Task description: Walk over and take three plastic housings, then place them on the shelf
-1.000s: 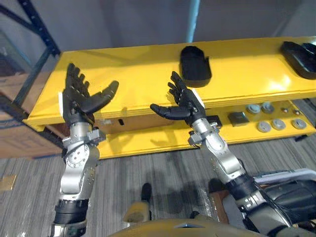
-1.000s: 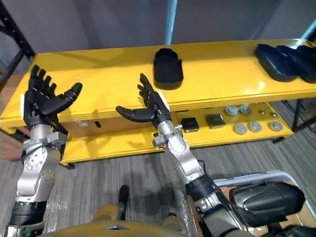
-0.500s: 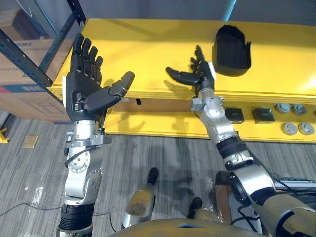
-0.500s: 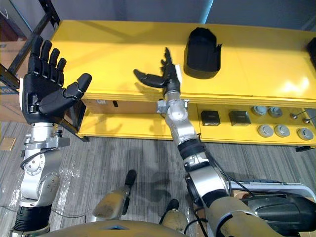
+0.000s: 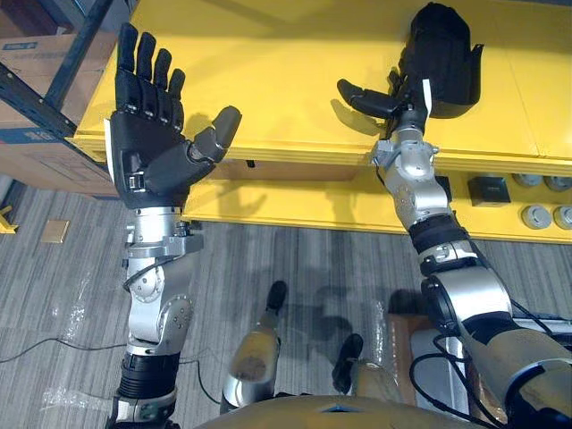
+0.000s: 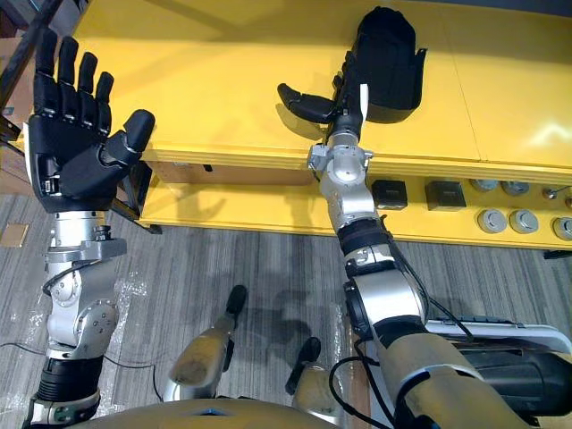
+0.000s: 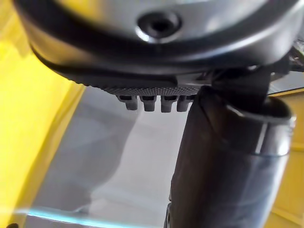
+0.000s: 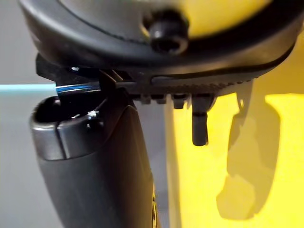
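On the yellow shelf top point(image 5: 286, 71): one black plastic housing point(image 5: 444, 49) lies at 1 o'clock in the head views, set back from the near edge.
Near edge: it runs across the head views from 9 o'clock to 3 o'clock, and the right forearm crosses it near 2 o'clock.
Open room: bare yellow surface stretches from the housing toward 9 o'clock as far as the shelf's left corner, with a narrower bare strip toward 3 o'clock.
Right hand point(image 5: 404, 100): it reaches over the near edge above the top, fingers straight and close together, thumb spread toward 9 o'clock. It holds nothing. Its fingertips are just beside the housing, at the housing's 9 o'clock; whether they touch cannot be told.
Left hand point(image 5: 147, 152): it is raised at 10 o'clock in front of the shelf's left end, palm toward the camera, fingers straight and apart, thumb held wide. It is empty.
Lower shelf point(image 5: 304, 210): it sits under the top. At 3 o'clock it carries two dark square blocks point(image 6: 442, 194) and five round metal parts point(image 6: 490, 219).
Left end: one cardboard carton point(image 5: 45, 165) stands at 9 o'clock, beside the shelf's corner.
Floor point(image 5: 71, 295): grey planks lie toward 6 o'clock, in front of the shelf.
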Controlling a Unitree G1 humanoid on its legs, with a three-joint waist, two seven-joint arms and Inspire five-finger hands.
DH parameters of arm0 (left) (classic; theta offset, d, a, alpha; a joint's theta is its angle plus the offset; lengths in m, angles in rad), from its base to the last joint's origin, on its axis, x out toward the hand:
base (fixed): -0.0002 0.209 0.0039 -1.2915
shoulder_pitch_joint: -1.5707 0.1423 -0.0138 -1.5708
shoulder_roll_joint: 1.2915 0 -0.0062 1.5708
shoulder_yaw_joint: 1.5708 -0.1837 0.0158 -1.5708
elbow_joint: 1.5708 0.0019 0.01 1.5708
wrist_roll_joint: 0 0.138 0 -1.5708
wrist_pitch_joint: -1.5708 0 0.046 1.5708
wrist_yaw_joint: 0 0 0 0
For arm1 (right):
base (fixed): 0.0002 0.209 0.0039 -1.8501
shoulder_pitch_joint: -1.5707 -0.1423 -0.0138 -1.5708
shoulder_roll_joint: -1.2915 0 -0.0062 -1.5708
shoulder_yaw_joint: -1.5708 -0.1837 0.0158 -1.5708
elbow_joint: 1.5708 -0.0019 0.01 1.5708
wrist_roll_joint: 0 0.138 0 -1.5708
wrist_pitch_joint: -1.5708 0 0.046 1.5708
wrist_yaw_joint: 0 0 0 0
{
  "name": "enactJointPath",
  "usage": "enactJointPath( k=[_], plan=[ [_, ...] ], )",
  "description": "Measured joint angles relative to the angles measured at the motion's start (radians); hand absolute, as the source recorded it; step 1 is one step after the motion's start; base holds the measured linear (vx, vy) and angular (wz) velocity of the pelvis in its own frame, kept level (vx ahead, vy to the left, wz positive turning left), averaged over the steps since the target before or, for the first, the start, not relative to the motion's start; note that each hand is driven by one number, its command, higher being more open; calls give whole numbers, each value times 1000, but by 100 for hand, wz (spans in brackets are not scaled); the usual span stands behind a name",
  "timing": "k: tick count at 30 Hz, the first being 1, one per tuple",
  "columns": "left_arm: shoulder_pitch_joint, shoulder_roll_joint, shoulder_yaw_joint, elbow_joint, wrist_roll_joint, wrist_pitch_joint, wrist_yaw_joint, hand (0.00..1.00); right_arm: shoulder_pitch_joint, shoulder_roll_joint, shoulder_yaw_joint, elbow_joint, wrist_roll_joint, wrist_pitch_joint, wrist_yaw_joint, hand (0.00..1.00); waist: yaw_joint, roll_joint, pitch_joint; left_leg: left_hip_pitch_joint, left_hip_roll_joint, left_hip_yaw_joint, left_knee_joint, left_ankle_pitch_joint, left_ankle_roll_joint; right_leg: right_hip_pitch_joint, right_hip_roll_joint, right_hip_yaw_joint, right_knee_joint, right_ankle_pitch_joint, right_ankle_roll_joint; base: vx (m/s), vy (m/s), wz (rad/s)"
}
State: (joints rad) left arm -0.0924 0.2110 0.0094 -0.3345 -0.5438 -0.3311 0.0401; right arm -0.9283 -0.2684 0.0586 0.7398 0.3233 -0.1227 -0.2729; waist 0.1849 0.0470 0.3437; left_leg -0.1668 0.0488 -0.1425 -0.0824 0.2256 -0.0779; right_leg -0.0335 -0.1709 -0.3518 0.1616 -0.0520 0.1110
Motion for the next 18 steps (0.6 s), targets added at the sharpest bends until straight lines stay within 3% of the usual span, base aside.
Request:
enactJointPath(
  k=[18],
  plan=[
    [0, 2, -30, 20, -1, 6, -21, 100, -12, 0, -9, 0, -1, 3, 0, 100, -1, -8, 21, 11, 12, 19, 0, -1, -5, -19, 0, 18, 47, -20, -8, -8, -48, -3]
  ],
)
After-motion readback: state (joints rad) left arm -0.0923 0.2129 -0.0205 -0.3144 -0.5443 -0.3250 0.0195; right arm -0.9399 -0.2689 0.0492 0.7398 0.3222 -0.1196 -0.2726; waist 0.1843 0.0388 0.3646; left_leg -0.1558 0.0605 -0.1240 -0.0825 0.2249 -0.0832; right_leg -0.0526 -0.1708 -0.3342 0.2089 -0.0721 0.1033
